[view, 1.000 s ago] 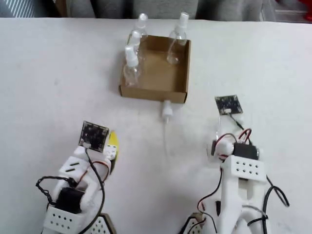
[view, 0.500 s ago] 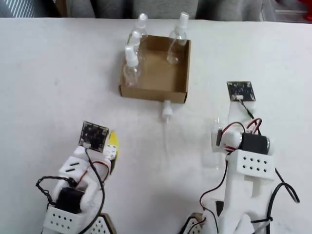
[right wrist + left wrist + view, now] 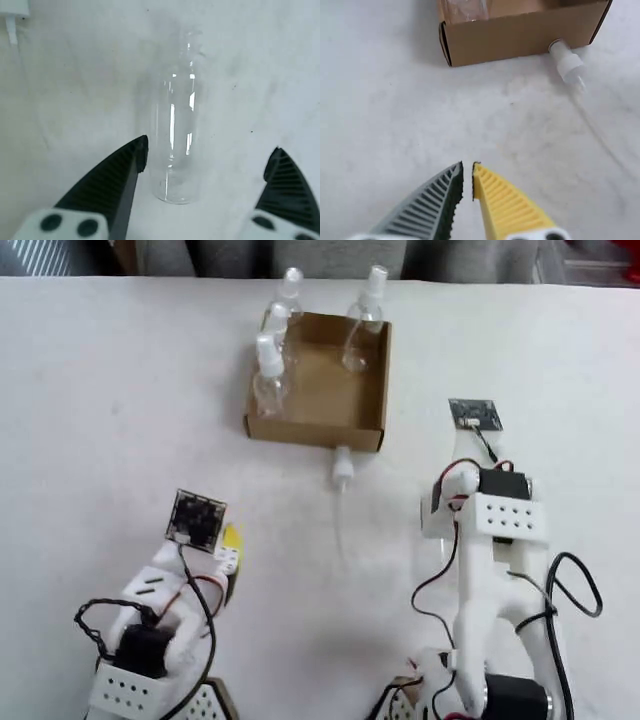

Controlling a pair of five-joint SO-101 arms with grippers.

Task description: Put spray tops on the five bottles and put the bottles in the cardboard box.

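A clear bottle [image 3: 175, 145] with no top lies on the white table between the wide-apart fingers of my right gripper [image 3: 207, 155], which is open and not touching it. A loose spray top [image 3: 342, 468] with its thin tube lies just in front of the cardboard box [image 3: 370, 425], and it also appears as the spray top [image 3: 566, 60] by the box [image 3: 520, 35]. Several bottles with spray tops [image 3: 268, 380] stand inside the box. My left gripper [image 3: 467, 172] is shut and holds nothing, low over the table well short of the box. The right arm [image 3: 490, 515] stands right of the spray top.
The white table [image 3: 120, 390] stretches bare to the left and right of the box. The left arm [image 3: 165, 610] sits at the front left. Cables [image 3: 575, 590] loop beside the right arm's base.
The right arm has swung and stretched farther from the front edge, toward the box side. The left arm has barely shifted. The box and spray top have not moved.
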